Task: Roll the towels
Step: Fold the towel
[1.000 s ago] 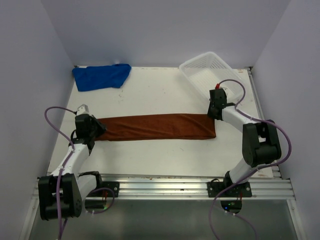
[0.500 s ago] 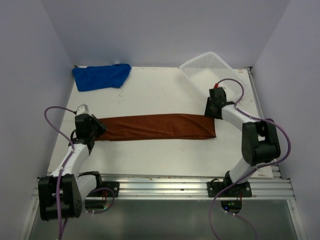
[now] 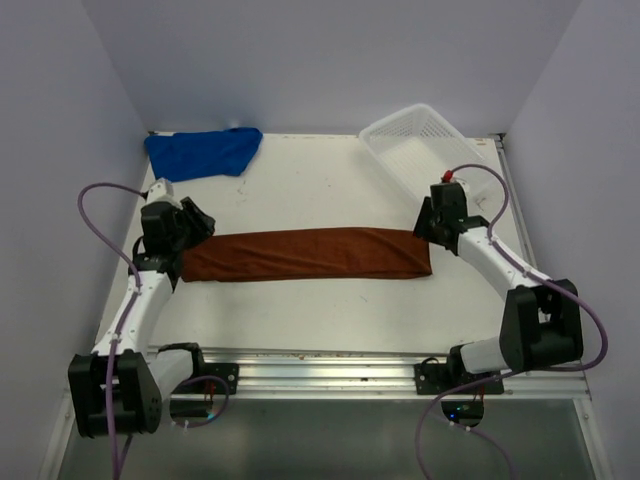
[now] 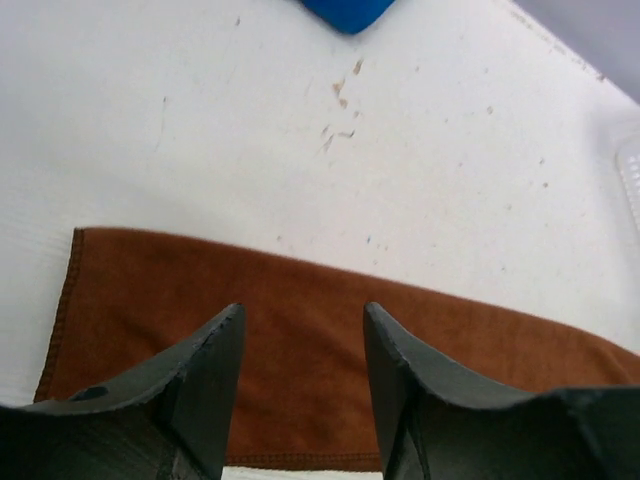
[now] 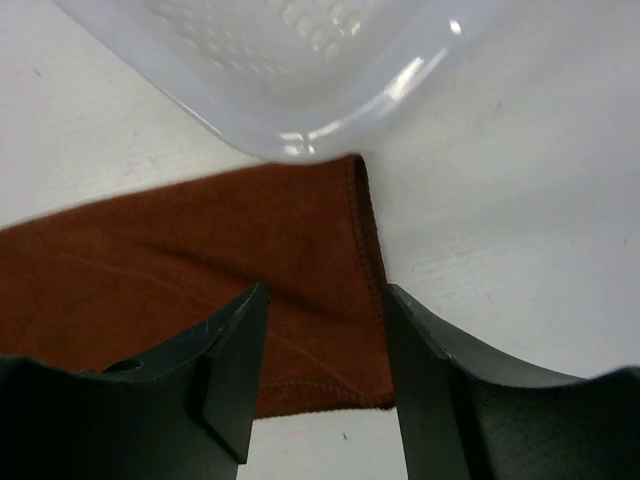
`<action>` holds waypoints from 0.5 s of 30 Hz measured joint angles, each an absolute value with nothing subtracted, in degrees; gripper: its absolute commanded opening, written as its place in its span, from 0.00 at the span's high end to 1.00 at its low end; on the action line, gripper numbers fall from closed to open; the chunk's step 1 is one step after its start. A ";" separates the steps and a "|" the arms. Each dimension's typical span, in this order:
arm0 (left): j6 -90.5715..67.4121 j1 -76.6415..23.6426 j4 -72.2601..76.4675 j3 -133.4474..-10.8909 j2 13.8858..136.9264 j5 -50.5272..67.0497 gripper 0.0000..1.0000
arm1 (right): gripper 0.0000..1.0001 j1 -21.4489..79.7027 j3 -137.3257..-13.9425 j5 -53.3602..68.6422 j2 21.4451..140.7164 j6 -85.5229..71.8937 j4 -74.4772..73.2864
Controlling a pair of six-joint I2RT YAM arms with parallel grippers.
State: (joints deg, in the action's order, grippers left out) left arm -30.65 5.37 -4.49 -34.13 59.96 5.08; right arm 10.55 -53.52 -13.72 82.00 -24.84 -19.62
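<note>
While the left pincer (image 4: 302, 312) and right pincer (image 5: 326, 292) stand open over the rust-brown cloth towel (image 3: 300, 255), lilac walls (image 3: 330, 60) enclose the stained white desk (image 3: 320, 190).

The white table (image 3: 320, 190) carries a rust-brown towel (image 3: 305, 254), a blue towel (image 3: 203, 152) and a mesh basket (image 3: 388, 150).

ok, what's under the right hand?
The rust-brown towel, its right end flat on the table, the basket corner just beyond. What lies beneath the towel is covered.
</note>
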 measured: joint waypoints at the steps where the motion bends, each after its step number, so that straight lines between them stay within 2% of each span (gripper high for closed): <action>1: -30.20 4.99 -5.32 -36.07 60.36 4.73 0.37 | 0.46 10.55 -52.07 -13.50 80.99 -25.52 -20.34; 2: -29.41 4.34 -5.85 -37.91 60.77 4.36 0.33 | 0.46 10.55 -50.94 -13.39 80.31 -26.11 -20.99; 3: -28.53 3.42 -6.26 -39.72 61.21 4.01 0.25 | 0.45 10.55 -50.09 -13.32 79.88 -26.57 -21.50; 7: -24.64 -2.28 -10.07 -47.40 63.51 2.42 0.13 | 0.37 10.55 -47.79 -13.08 77.65 -28.64 -25.71; 11: -21.12 -5.85 -13.56 -53.28 64.64 -0.34 0.09 | 0.33 9.89 -46.35 -12.27 73.65 -30.65 -27.83; 14: -19.07 -6.94 -15.49 -53.78 63.13 -2.68 0.08 | 0.35 8.47 -44.12 -10.44 70.74 -32.45 -27.79; 15: -18.46 -7.31 -15.88 -53.65 62.54 -3.18 0.03 | 0.38 7.99 -42.98 -9.54 70.11 -33.15 -27.27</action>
